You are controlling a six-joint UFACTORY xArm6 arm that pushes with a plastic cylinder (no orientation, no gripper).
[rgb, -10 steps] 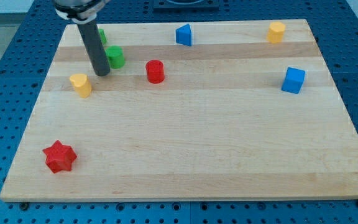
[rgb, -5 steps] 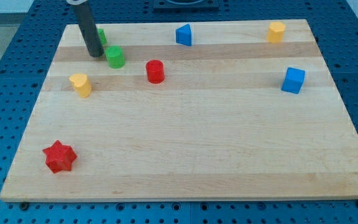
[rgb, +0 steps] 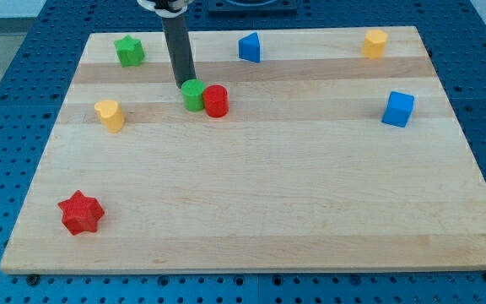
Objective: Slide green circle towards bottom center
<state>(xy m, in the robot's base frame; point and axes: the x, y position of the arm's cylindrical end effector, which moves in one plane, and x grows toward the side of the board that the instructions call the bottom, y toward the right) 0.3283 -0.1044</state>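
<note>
The green circle (rgb: 194, 95) is a short green cylinder on the wooden board (rgb: 251, 211), left of centre in the upper part. It touches the red cylinder (rgb: 216, 101) on its right. My tip (rgb: 185, 84) is at the green circle's upper left edge, touching or almost touching it. The dark rod rises from there out of the view's top.
A green star (rgb: 128, 51) sits at the upper left, a yellow block (rgb: 110, 115) at the left, a red star (rgb: 80, 212) at the lower left. A blue triangular block (rgb: 250, 47) is at top centre, a yellow block (rgb: 375, 42) at the upper right, a blue cube (rgb: 398, 109) at the right.
My tip has moved right from the green star's side to behind the green circle. The green circle has slid right and slightly down against the red cylinder, which shifted a little. The green star is uncovered.
</note>
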